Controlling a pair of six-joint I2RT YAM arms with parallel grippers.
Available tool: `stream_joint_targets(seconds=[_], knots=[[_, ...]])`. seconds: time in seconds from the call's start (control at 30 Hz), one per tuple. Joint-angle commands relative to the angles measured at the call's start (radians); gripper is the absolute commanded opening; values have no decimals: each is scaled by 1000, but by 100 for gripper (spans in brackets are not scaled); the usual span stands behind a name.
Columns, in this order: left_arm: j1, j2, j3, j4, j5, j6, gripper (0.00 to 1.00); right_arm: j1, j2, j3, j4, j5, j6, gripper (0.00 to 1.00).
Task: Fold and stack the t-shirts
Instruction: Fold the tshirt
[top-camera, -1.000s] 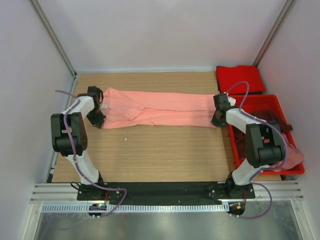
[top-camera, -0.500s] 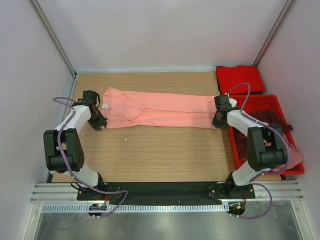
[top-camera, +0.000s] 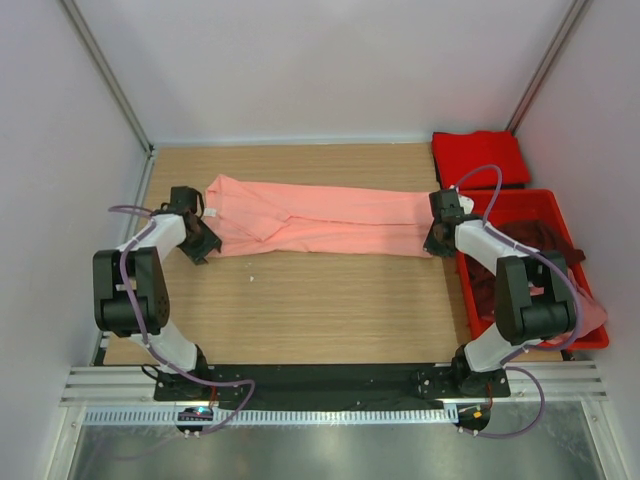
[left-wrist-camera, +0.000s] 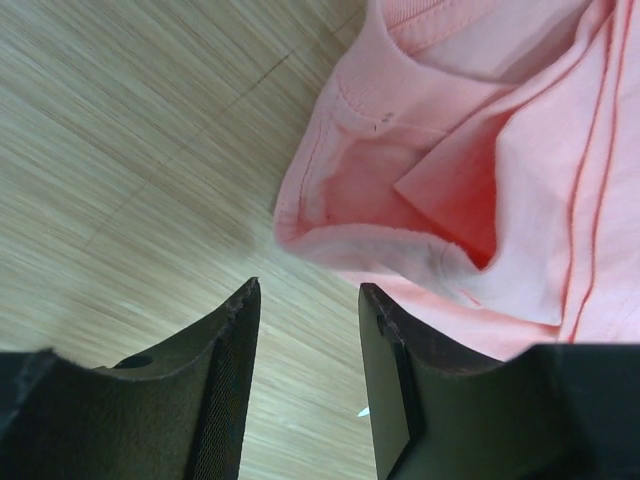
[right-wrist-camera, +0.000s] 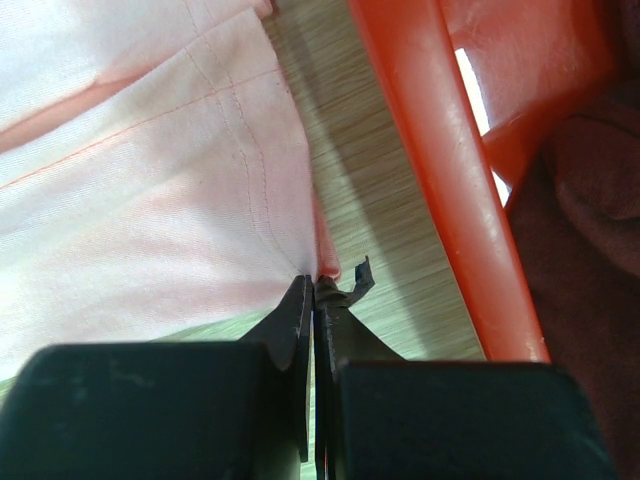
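Observation:
The salmon-pink t-shirt (top-camera: 320, 220) lies folded lengthwise in a long strip across the table. My left gripper (top-camera: 200, 243) is open and empty at the shirt's near left corner (left-wrist-camera: 300, 225), its jaws just short of the cloth. My right gripper (top-camera: 437, 240) is shut on the shirt's near right corner (right-wrist-camera: 320, 262), beside the bin. A bright red t-shirt (top-camera: 480, 157) lies folded at the far right. A dark maroon shirt (top-camera: 520, 260) and a dusty pink one (top-camera: 590, 315) lie in the red plastic bin (top-camera: 530, 200).
The bin's red wall (right-wrist-camera: 440, 170) runs close along my right gripper. A small white speck (top-camera: 251, 279) lies on the wood in front of the shirt. Walls and metal posts close off the far and side edges.
My left gripper drew away to the left of the shirt's corner, then came back towards it. The shirt's left end has shifted slightly. My right gripper has stayed put.

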Motion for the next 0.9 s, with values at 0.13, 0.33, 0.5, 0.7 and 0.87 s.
stream_joint_targets(seconds=[0.13,0.33,0.5,0.7,0.87], knots=[[7,23,17,47,-30,-34,43,0,-15,39,-10,8,-6,1],[6,83,63,-28,-108,-30,26,-1,-21,61,-59,43,-15,1],[9,172,144,-143,-231,-10,6,0,-47,44,-67,8,-17,1],[12,158,201,-188,-292,36,0,17,-83,-34,-62,-45,-11,1],[15,161,219,-255,-378,50,0,35,-147,-116,-57,-113,29,1]])
